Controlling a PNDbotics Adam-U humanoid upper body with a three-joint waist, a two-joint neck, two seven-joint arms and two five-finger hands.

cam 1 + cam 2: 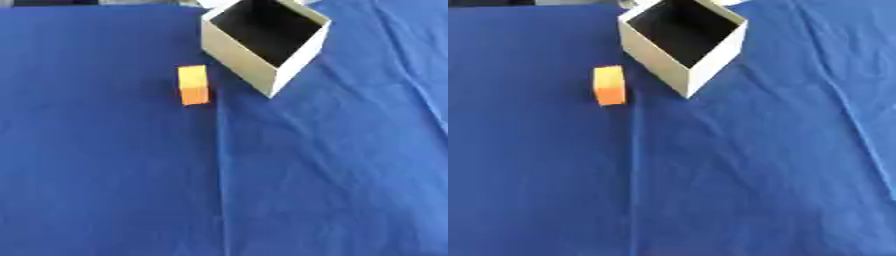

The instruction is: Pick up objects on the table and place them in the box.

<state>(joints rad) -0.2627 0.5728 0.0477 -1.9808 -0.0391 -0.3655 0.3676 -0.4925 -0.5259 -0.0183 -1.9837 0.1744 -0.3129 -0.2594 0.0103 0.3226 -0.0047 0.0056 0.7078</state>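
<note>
Neither hand in frame, so finger state and nearer arm cannot be told. 1 orange block [193, 85] lies upper centre-left on the blue cloth [332, 175], long axis running top to bottom. Just right of it, apart, stands the open box [238, 56], interior dark.

Count of items in view: one box [262, 55], pale-walled with a dark interior, open at the top, standing at the far side of the table just right of centre with one corner turned toward the near edge. One block [193, 85], yellow on top and orange on its near face, lying just left of the box and apart from it. One blue cloth [306, 175] covering the table, with one long crease running near to far through the middle.
</note>
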